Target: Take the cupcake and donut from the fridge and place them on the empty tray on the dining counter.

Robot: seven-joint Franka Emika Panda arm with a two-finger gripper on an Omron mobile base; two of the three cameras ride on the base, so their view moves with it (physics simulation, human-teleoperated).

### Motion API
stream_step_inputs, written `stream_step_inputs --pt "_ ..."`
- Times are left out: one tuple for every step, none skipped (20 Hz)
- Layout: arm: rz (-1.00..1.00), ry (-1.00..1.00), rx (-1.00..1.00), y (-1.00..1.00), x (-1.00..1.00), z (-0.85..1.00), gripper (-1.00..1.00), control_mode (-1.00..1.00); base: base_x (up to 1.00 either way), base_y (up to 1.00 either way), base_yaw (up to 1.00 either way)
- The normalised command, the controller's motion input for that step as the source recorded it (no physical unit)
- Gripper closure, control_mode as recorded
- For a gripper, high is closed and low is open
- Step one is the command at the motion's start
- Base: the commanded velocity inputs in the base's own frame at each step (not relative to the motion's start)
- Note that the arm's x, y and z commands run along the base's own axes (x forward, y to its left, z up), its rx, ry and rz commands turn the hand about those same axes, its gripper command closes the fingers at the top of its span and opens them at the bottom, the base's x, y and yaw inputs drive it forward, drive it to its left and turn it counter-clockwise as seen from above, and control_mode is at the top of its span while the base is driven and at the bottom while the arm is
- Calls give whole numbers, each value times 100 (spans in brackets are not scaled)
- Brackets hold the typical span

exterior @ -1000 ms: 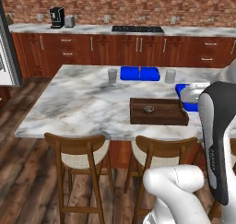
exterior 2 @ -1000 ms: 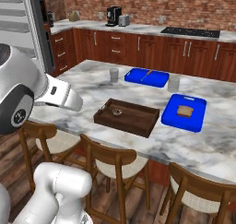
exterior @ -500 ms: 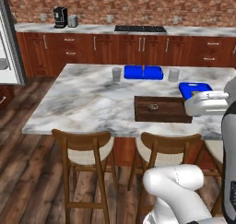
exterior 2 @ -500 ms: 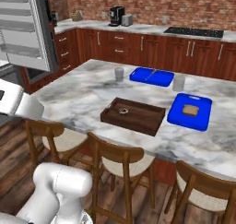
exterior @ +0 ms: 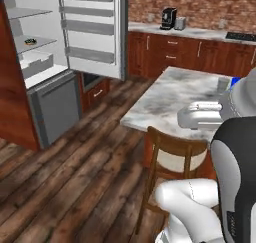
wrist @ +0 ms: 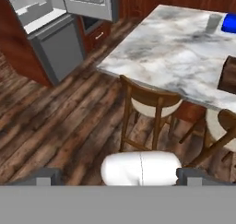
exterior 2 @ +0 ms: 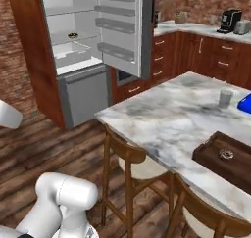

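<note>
Empty pincer, one pastry left in the fridge.
The gripper (wrist: 117,178) stood wide open and held nothing, raised in front of the dining counter (exterior 2: 166,119). What seemed to be the donut (exterior 2: 226,154) lay in the tray (exterior 2: 206,153). The other pastry (exterior 2: 72,35) sat on a shelf of the open fridge (exterior 2: 83,92), so the reach should enter level, between the shelves.

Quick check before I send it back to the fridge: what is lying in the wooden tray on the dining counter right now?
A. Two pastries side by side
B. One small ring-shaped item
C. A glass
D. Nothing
B. In the right base view a single small ring-shaped item lies in the tray on the dining counter; the glass stands apart on the marble.
</note>
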Motion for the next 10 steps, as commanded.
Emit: stream_step_inputs --pt "0 0 0 0 0 0 -100 100 0 0 100" --pt "0 0 0 0 0 0 -100 100 0 0 100" --pt "0 0 0 0 0 0 -100 100 0 0 100" --pt "0 0 0 0 0 0 -100 100 0 0 100" --pt "0 0 0 0 0 0 -100 100 20 0 100" --pt "0 0 0 0 0 0 -100 100 91 0 88" --pt "0 0 0 0 0 0 -100 100 100 0 70" --pt "0 0 0 0 0 0 -100 100 100 0 55" --pt "0 0 0 0 0 0 -100 100 100 0 46" --pt "0 0 0 0 0 0 -100 100 100 0 38"
